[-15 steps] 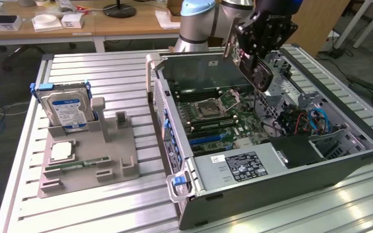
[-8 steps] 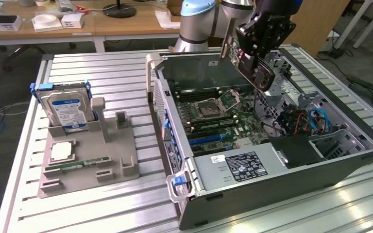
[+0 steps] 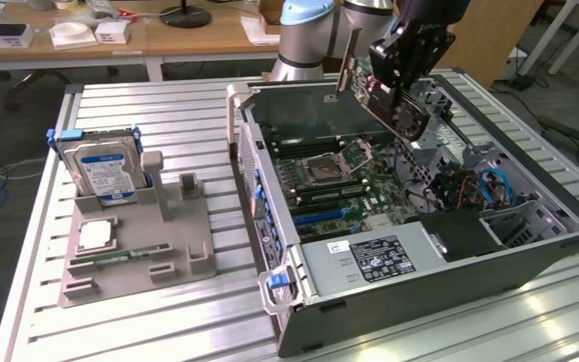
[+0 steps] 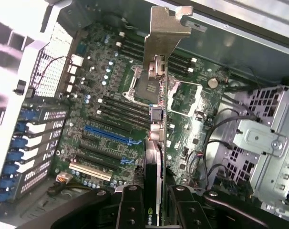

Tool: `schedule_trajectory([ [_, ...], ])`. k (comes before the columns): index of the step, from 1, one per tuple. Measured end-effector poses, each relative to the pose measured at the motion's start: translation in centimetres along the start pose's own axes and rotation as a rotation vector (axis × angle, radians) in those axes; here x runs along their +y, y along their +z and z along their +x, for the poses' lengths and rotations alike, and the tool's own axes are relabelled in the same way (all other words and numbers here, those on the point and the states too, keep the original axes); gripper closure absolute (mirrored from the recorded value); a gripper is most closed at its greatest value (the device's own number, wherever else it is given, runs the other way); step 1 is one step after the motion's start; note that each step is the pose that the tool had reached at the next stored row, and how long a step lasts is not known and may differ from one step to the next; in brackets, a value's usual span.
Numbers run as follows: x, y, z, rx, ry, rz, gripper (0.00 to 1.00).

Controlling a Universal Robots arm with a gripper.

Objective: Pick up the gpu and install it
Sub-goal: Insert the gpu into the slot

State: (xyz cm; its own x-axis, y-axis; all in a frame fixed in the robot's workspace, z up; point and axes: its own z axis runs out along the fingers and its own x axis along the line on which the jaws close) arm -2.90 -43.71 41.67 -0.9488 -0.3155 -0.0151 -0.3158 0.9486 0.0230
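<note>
Fingers (image 4: 130, 210) tight around the gpu (image 4: 156, 114), edge-on above the motherboard (image 4: 106, 109) of the open case (image 3: 421, 302).

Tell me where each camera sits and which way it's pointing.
Exterior view: off the arm, raised, looking down across the slatted table at the open computer case and hard drive; shows the arm and the pincer holding the gpu above the case.
Wrist view: on the wrist, looking along the gpu down into the case at the motherboard; shows the pincer's fingers clamped on the card.
Shared: gpu, pincer, motherboard, case interior.
</note>
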Motion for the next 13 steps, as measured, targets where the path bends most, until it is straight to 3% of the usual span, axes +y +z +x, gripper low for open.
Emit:
schedule_trajectory([
  [13, -0.02, 0.03, 0.01, 0.0042, -0.177, -0.0025, 0.73],
])
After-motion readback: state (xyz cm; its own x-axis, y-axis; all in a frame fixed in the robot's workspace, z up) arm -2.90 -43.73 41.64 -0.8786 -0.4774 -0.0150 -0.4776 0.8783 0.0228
